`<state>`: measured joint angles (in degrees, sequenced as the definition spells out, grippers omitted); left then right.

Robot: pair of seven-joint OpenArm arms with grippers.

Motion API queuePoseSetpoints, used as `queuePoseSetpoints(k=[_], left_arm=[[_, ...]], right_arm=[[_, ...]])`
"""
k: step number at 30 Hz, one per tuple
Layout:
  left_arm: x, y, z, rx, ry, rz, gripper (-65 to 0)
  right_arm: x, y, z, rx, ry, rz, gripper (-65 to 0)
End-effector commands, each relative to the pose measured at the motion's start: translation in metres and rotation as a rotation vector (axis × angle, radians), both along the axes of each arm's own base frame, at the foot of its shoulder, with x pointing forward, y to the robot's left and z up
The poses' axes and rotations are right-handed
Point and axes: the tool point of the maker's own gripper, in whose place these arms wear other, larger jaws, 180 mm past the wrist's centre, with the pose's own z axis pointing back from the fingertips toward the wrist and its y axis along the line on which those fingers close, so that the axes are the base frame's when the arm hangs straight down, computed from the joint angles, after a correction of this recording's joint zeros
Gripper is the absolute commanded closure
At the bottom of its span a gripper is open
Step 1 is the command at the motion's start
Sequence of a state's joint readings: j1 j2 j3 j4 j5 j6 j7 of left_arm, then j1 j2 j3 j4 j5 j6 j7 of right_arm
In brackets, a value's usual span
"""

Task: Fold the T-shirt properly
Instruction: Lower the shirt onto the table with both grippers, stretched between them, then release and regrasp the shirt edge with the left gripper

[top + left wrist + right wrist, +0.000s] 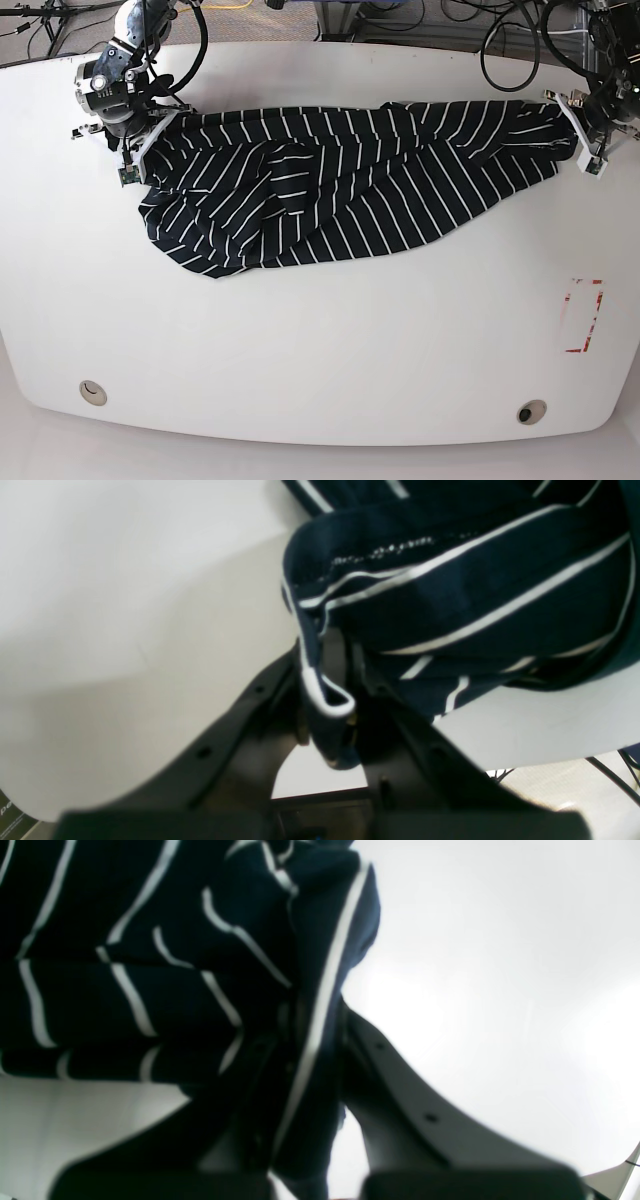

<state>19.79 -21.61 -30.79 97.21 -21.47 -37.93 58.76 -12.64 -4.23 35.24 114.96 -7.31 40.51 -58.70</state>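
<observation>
T-shirt (340,190) fabric, black with thin white stripes, is stretched across the far half of the white table (320,340), rumpled in the middle. One end is pinched by the closed left gripper (580,135), the other by the closed right gripper (140,140), cloth bunched between the jaws.

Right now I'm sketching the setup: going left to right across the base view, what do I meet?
right gripper → T-shirt → left gripper → red-outlined marking on the table.
</observation>
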Motion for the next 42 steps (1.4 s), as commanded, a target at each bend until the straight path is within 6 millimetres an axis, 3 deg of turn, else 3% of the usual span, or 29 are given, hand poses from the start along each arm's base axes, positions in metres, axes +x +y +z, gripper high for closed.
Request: queuePoseSetpoints(k=[1, 4, 10, 12, 18, 25, 42], left_arm=[[0.003, 0.002, 0.008, 0.023, 0.007, -0.043, -2.8], [0.014, -0.004, 0.019, -0.017, -0.032, -0.044, -12.5], [0.016, -0.003, 0.038, -0.131, -0.085, 0.016, -32.6], [0.020, -0.007, 0.045, -0.180, -0.117, 0.021, -36.5], [0.022, -0.021, 0.059, -0.324, -0.151, 0.015, -36.9], [0.029, -0.017, 0.070, -0.347, -0.202, 0.034, -36.9], [0.031, 0.013, 0.005, -0.396, -0.067, 0.278, -36.9]], right_arm=[[0.004, -0.005, 0.008, -0.023, -0.025, -0.006, 0.0], [0.004, -0.005, 0.008, -0.022, -0.026, -0.005, 0.0], [0.004, -0.005, 0.008, -0.024, -0.026, -0.004, 0.0], [0.005, -0.005, 0.008, -0.023, -0.026, -0.003, 0.0], [0.005, -0.005, 0.008, -0.022, -0.026, -0.003, 0.0], [0.009, 0.005, 0.007, -0.014, -0.029, 0.028, 0.0], [0.013, 0.013, 0.007, -0.007, -0.031, 0.055, 0.0]])
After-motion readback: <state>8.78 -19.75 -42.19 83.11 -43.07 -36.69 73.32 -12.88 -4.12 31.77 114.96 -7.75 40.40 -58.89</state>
